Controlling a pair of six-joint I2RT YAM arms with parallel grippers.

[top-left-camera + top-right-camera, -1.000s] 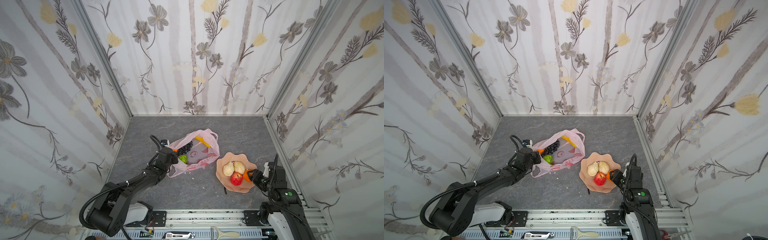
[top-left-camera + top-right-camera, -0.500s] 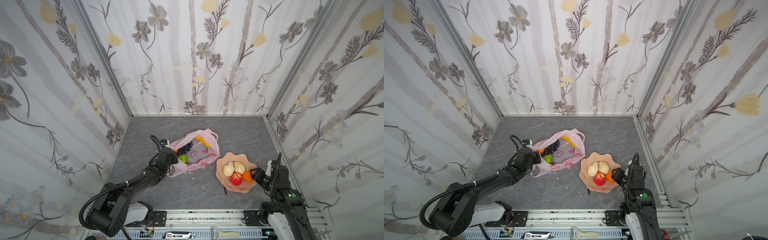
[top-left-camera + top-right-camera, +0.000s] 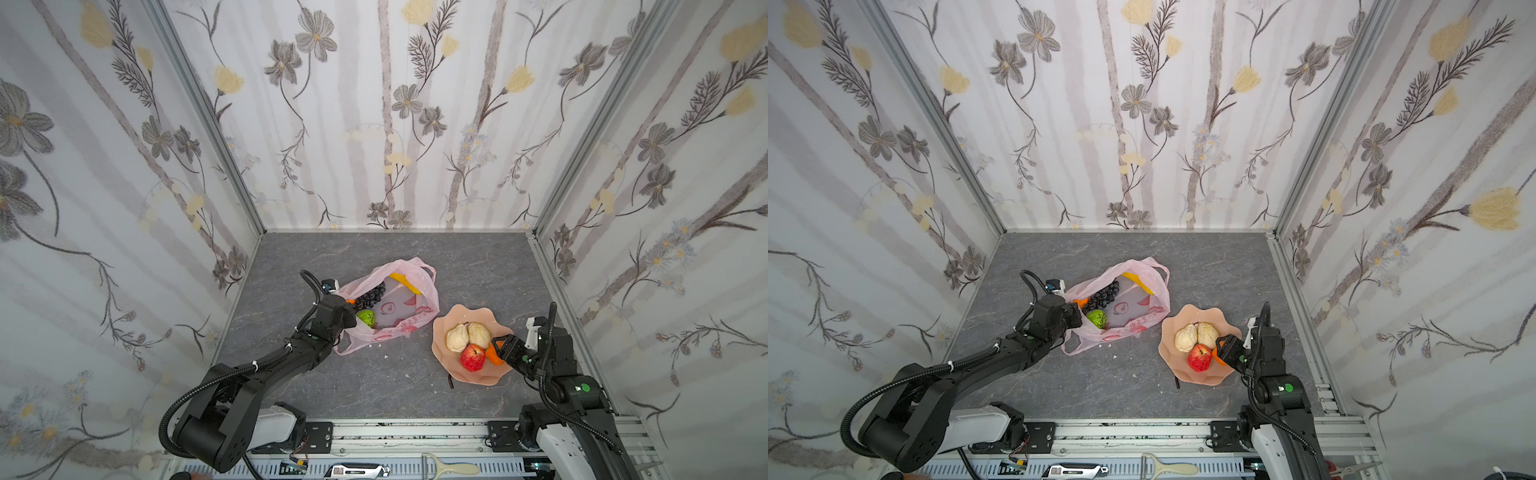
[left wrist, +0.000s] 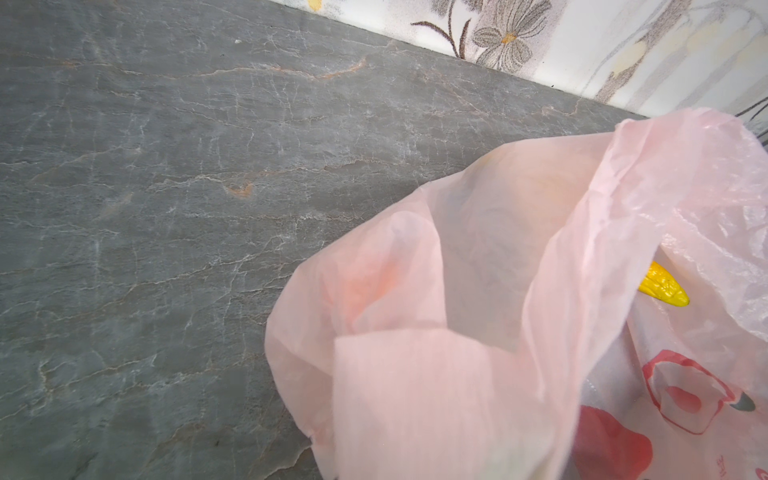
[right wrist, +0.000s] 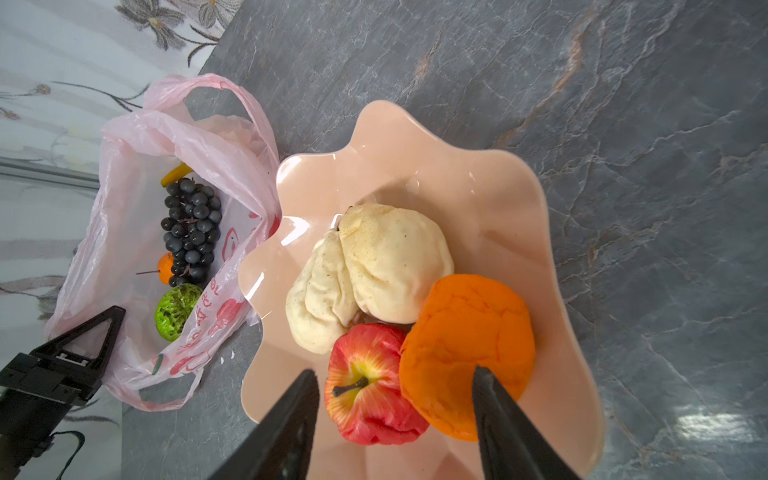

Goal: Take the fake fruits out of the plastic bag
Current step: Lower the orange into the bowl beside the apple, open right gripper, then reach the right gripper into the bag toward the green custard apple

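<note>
The pale-pink plastic bag lies open on the grey table. In it are a dark grape bunch, a bumpy green fruit, a yellow banana and a small orange. My left gripper is shut on the bag's near-left rim; the bag hides its jaws in the left wrist view. Two beige pears, a red apple and an orange rest in the peach dish. My right gripper hangs open over the apple and orange.
The flowered walls close in the table on three sides. A short black stick lies in front of the dish, and white crumbs lie in front of the bag. The metal rail with a peeler and a knife runs along the front edge.
The right gripper has drawn back a little from the orange, which stays in the dish. The left arm and the bag have not moved.
</note>
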